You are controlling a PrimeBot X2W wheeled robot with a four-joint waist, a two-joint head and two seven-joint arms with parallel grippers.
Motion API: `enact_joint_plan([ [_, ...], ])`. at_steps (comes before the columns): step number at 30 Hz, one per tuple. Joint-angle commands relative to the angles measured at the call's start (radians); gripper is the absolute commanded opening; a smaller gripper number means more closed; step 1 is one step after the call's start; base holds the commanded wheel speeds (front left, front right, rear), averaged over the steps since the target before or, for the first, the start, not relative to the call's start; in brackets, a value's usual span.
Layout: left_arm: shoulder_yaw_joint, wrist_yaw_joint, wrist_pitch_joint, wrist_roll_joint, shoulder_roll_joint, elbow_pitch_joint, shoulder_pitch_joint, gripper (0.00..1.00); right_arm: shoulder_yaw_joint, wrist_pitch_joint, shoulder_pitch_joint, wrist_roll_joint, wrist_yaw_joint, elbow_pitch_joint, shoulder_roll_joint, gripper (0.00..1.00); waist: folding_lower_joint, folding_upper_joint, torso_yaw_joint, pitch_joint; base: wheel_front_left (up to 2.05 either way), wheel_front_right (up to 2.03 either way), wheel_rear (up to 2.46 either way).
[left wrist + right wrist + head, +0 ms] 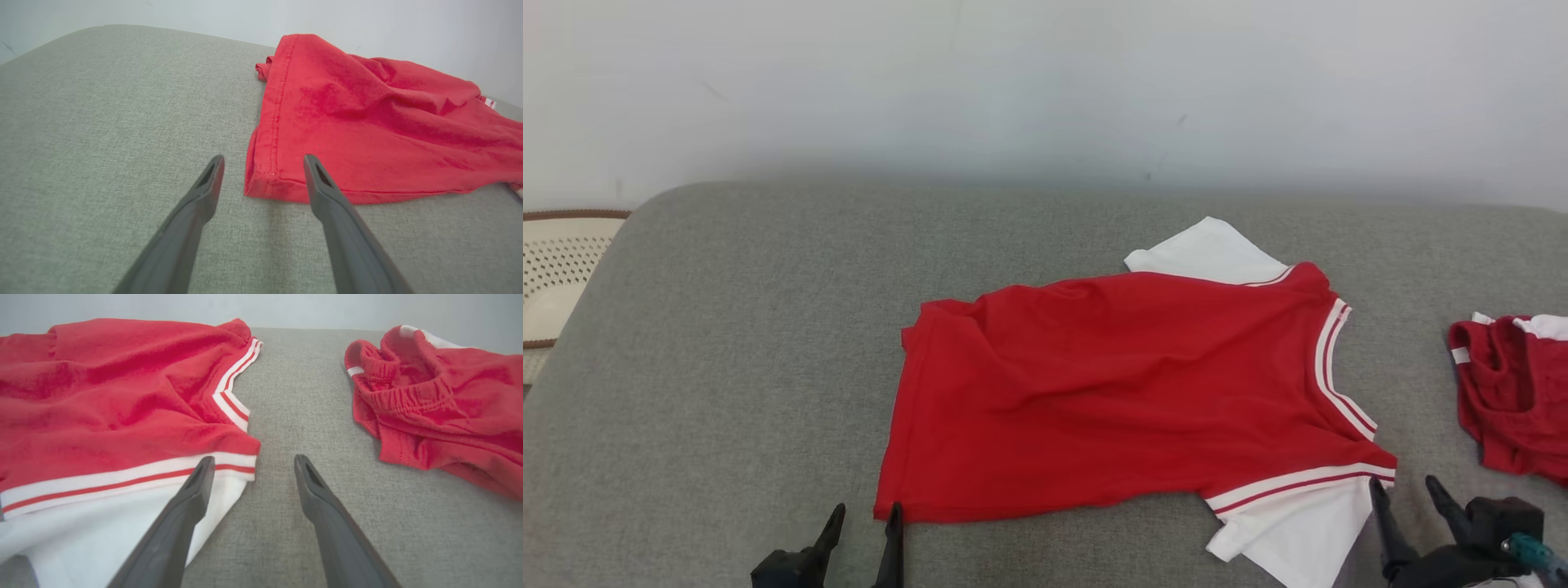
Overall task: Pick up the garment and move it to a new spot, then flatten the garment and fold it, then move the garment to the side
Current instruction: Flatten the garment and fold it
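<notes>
The garment [1111,392], a red T-shirt with white sleeves and white-striped trim, lies spread but wrinkled on the grey cushion [727,367], neck toward the right. My left gripper [866,518] stands open at the shirt's near-left hem corner; in the left wrist view that hem corner [265,183] sits between the two fingers of the left gripper [263,161]. By the near white sleeve [1298,523] my right gripper [1405,490] is open, and the right wrist view has the right gripper [253,461] with its left finger over the sleeve's striped edge [229,461], empty.
A second red garment with an elastic waistband [1515,392] lies crumpled at the cushion's right edge, also seen as red shorts [433,400]. A woven pale object [556,269] sits off the cushion at far left. A plain wall [1045,82] rises behind.
</notes>
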Motion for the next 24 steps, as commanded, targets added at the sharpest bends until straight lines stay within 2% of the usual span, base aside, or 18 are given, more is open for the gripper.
enact_joint_plan([
  [1,0.003,0.004,-0.001,-0.002,0.001,-0.004,0.02,1.0,0.005,0.0,0.026,0.015,-0.002,-0.026,0.013,1.0,0.0,0.0,-0.018,-0.015,0.0,0.0,0.0],
  [6,0.006,-0.001,-0.001,0.009,0.001,-0.008,0.028,1.0,0.044,0.0,0.103,0.038,-0.001,-0.121,0.056,1.0,0.0,0.0,-0.034,-0.021,0.0,0.0,0.0],
  [10,0.003,-0.006,-0.001,0.017,0.001,-0.009,0.032,1.0,0.09,0.0,0.146,0.066,-0.001,-0.149,0.085,1.0,0.0,0.0,-0.036,-0.021,0.0,0.0,0.0],
  [14,-0.002,-0.009,-0.001,0.021,0.001,-0.008,0.029,1.0,0.115,0.0,0.168,0.077,-0.001,-0.133,0.101,1.0,0.0,0.0,-0.027,-0.016,0.0,0.0,0.0],
  [24,-0.003,-0.01,-0.001,0.02,0.001,-0.002,0.035,1.0,0.073,0.0,0.181,0.049,-0.002,-0.056,0.127,1.0,0.0,0.0,-0.003,-0.007,0.0,0.0,0.0],
])
